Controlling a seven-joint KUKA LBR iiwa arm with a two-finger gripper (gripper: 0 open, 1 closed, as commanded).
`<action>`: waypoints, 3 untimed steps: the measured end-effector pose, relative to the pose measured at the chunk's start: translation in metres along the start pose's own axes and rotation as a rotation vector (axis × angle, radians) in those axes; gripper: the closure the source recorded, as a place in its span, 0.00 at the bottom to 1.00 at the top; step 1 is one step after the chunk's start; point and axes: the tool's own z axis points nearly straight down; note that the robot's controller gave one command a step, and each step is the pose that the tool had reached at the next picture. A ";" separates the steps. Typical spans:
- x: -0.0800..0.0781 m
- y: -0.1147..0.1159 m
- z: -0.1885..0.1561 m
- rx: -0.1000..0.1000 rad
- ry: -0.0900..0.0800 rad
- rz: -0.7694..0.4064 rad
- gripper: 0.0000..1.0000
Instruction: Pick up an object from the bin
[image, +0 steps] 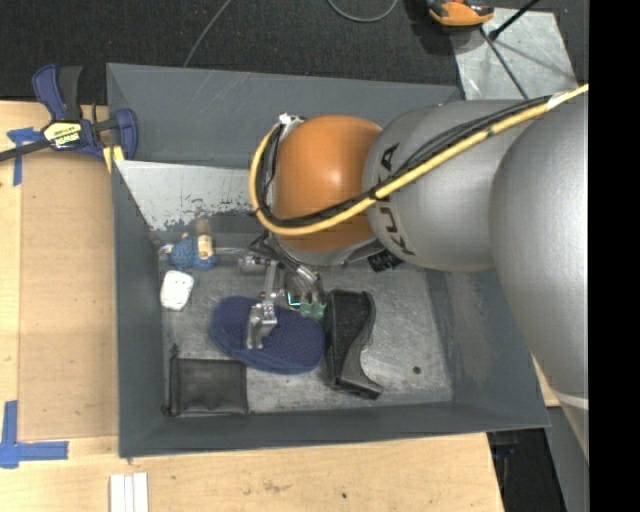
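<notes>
Your tool sits directly over the dark blue oval knitted cloth at the front middle of the grey metal bin. The cloth's long axis runs left-right. Whether the tool is open or closed, you cannot tell.

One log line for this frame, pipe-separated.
phase: gripper over dark blue rounded cloth, bin centre | contact: unclear | neighbours: black angled piece at its right, black flat pad at lower left

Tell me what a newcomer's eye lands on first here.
The big silver arm with its orange cover looms over the bin from the right. Its pincer is over a dark blue knitted cloth at the bin's centre, with a black angled piece just right of it.
</notes>
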 end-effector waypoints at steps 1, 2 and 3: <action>-0.003 -0.017 0.062 -0.007 -0.007 -0.002 0.00; -0.003 -0.017 0.058 -0.005 -0.007 -0.004 1.00; 0.008 -0.021 -0.080 -0.002 -0.016 -0.053 1.00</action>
